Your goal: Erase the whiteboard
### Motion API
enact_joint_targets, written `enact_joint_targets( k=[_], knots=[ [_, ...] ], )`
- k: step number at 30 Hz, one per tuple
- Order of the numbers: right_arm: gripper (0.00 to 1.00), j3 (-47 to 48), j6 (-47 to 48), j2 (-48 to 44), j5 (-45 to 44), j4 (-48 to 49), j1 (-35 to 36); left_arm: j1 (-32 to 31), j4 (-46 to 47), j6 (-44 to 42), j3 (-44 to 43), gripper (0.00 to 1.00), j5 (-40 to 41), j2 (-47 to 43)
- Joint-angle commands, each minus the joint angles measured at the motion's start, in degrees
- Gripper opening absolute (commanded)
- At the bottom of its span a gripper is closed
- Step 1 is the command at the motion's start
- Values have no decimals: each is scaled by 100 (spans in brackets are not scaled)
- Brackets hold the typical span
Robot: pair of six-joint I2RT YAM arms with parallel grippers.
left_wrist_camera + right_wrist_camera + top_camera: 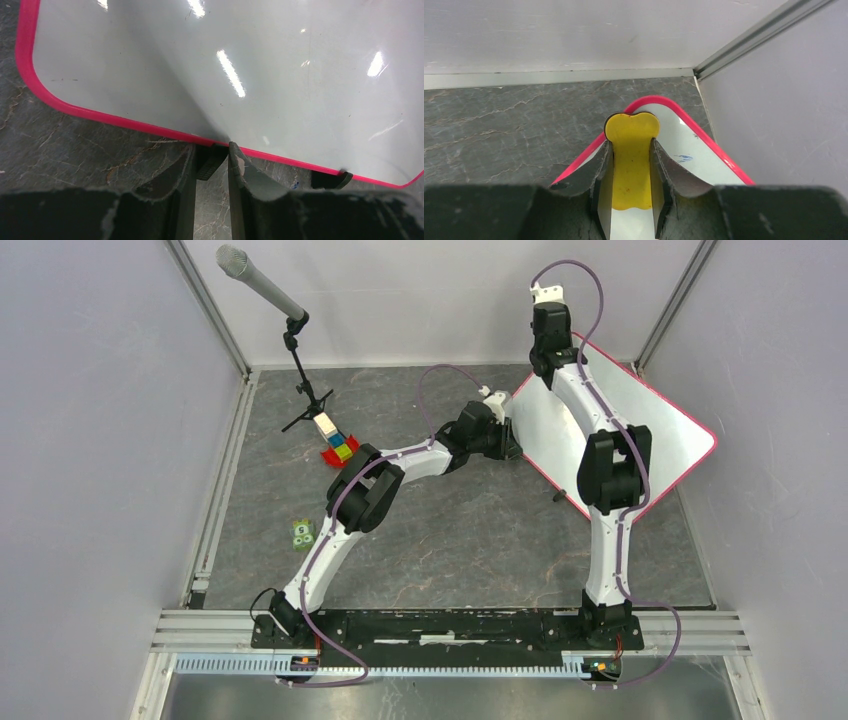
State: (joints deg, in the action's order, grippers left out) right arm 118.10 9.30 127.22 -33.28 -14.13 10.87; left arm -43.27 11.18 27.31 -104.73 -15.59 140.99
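Note:
The whiteboard (662, 430), white with a pink-red frame, lies skewed at the back right of the table. My left gripper (505, 440) is at its left edge. In the left wrist view the left gripper (211, 147) is closed narrowly on a black foot (210, 162) under the whiteboard's frame (125, 121). My right gripper (548, 365) is over the board's far corner. In the right wrist view it (630, 142) is shut on a yellow eraser (631, 127) pressed on the whiteboard (696, 160). A small blue mark (683, 158) remains just right of the eraser.
A microphone (258, 282) on a black stand (305, 395) is at the back left. Coloured toy blocks (340, 445) sit beside it, and a small green block (301, 533) lies nearer. The back wall and right wall stand close to the board's far corner.

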Motion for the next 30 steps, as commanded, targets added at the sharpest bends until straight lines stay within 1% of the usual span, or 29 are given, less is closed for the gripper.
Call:
enact_joint_targets(
  k=[1,7,10,12,14,21,27,30],
  knots=[
    [33,194,-91,173,446,73,22,-103,-55,20,-184,22,-102,166],
    [33,87,-320,12,229,-10,-65,-103,-55,20,-180,22,-93,170],
    [33,-153,-450,-225,-62,-42,-94,-103,-55,20,-180,22,-93,170],
    [33,-427,-426,-402,-354,104,-94,-101,-55,19,-180,22,-93,170],
    [33,-601,-350,-511,-406,265,-129,-103,-59,15,-180,22,-86,166],
    [33,-2,-257,-122,-226,175,-178,-109,-55,6,-175,22,-84,158],
    [33,44,-209,-10,-286,471,-181,-103,-55,11,-177,22,-84,166],
    [34,176,-194,114,0,521,-182,-103,-59,6,-185,22,-85,166]
  ],
)
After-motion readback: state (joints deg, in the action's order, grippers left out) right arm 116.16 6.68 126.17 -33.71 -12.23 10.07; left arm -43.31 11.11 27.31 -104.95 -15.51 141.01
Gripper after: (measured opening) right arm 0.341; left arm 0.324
